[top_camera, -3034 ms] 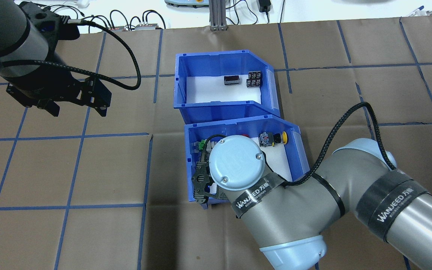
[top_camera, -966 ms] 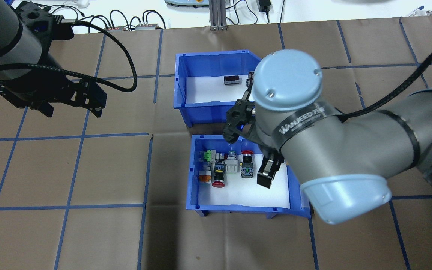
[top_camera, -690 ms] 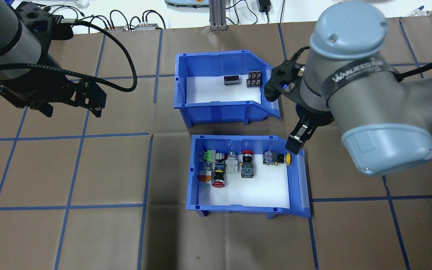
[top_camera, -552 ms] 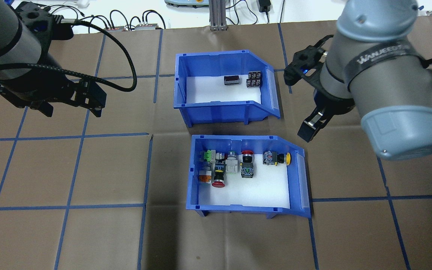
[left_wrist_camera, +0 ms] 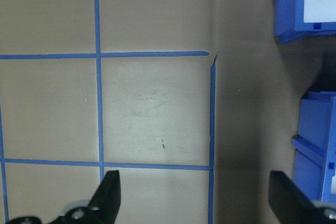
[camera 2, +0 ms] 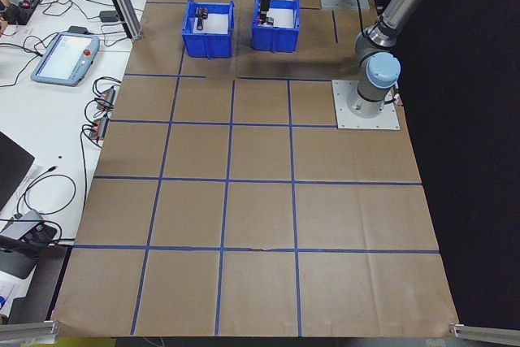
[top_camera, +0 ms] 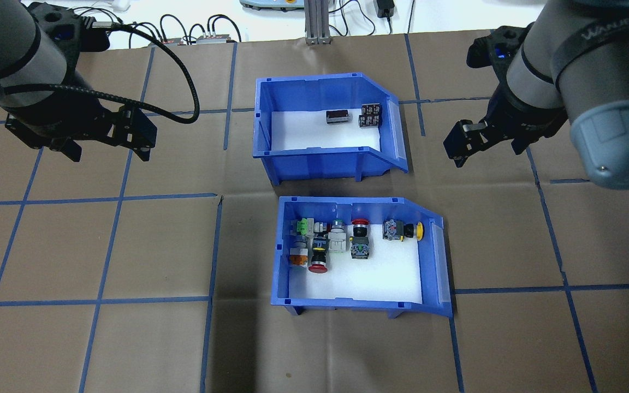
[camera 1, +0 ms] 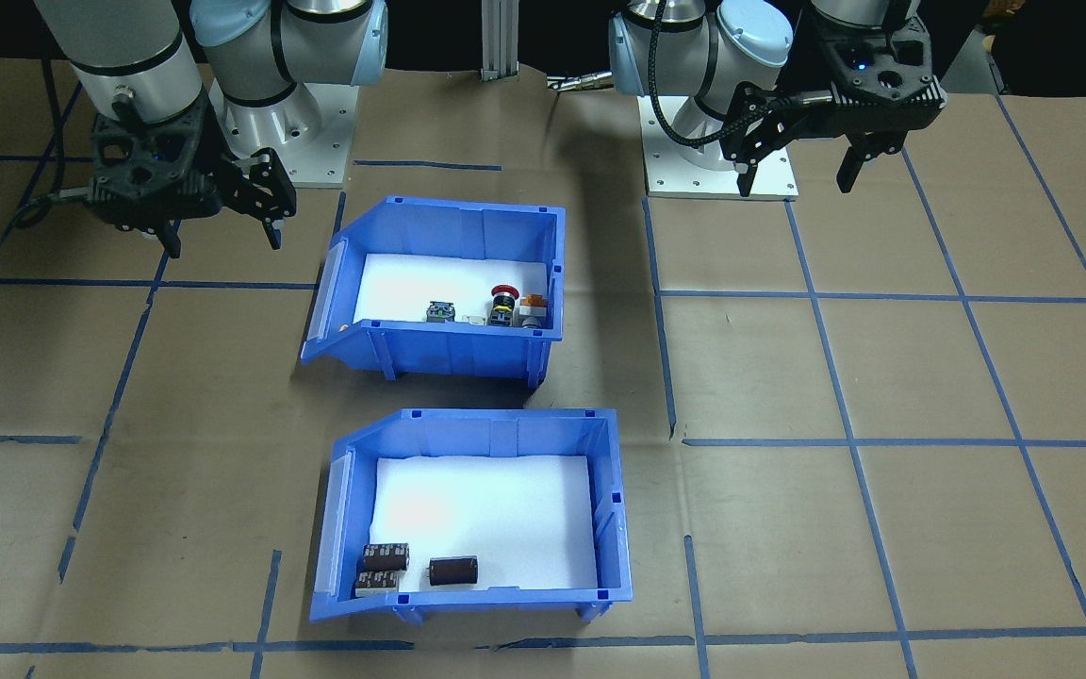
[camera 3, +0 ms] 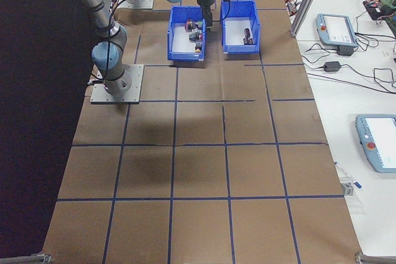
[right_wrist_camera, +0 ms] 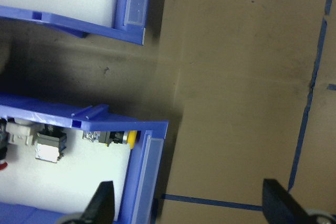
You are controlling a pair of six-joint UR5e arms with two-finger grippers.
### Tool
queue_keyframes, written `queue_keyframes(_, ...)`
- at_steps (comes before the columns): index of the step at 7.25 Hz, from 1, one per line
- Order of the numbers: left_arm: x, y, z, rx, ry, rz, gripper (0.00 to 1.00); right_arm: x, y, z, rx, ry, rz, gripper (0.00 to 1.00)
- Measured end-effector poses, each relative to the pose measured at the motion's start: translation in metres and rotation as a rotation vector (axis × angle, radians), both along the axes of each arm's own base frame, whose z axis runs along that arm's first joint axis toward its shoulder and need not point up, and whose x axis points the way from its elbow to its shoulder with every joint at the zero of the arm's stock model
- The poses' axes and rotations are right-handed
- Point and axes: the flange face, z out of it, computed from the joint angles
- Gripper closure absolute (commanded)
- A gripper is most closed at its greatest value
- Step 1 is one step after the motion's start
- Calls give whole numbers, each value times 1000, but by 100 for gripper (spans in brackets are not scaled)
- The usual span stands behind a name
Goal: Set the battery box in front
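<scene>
The battery box [top_camera: 314,164] [camera 1: 468,599], a blue sloped-front bin with white foam and a few dark cylinders [top_camera: 336,116], stands on the far side of the table from the robot. The alike bin of coloured push-buttons [top_camera: 347,307] [camera 1: 439,354] stands on the robot's side of it, a narrow gap between them. My right gripper [top_camera: 486,150] [camera 1: 222,243] hangs open and empty to the right of the battery box. In its wrist view the fingers [right_wrist_camera: 102,203] frame bare paper beside both bins. My left gripper [top_camera: 108,155] [camera 1: 796,179] hangs open and empty, well left of the bins.
Brown paper with a grid of blue tape [top_camera: 101,199] covers the table. An aluminium post [top_camera: 314,24], cables and devices lie along the far edge. The arms' base plates [camera 1: 717,160] sit behind the button bin in the front-facing view.
The button bin has shifted toward the robot, opening a gap. My right gripper left that bin, rose and swung out to the right. The left gripper barely moved.
</scene>
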Motion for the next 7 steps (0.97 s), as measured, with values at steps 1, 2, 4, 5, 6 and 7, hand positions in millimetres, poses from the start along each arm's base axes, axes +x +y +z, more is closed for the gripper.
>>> queue_keyframes(1, 0, -1, -2, 4, -1, 1, 1, 0, -15, 7, 39, -9, -69, 0)
queue_keyframes(2, 0, -1, -4, 9, -1, 0, 1, 0, -26, 12, 66, -7, -99, 0)
queue_keyframes(4, -1, -5, -9, 17, 7, -6, 1, 0, -33, 13, 86, -1, -114, 0)
queue_keyframes(5, -4, -5, -9, 16, 16, -15, 1, -1, -34, 11, 92, 1, -113, 0)
queue_keyframes(6, -9, -4, -8, 12, 48, -42, 1, -1, -34, 9, 96, 2, -108, 0)
queue_keyframes(7, -14, 0, -4, 6, 101, -80, 1, -2, -35, 8, 98, 3, -106, 0)
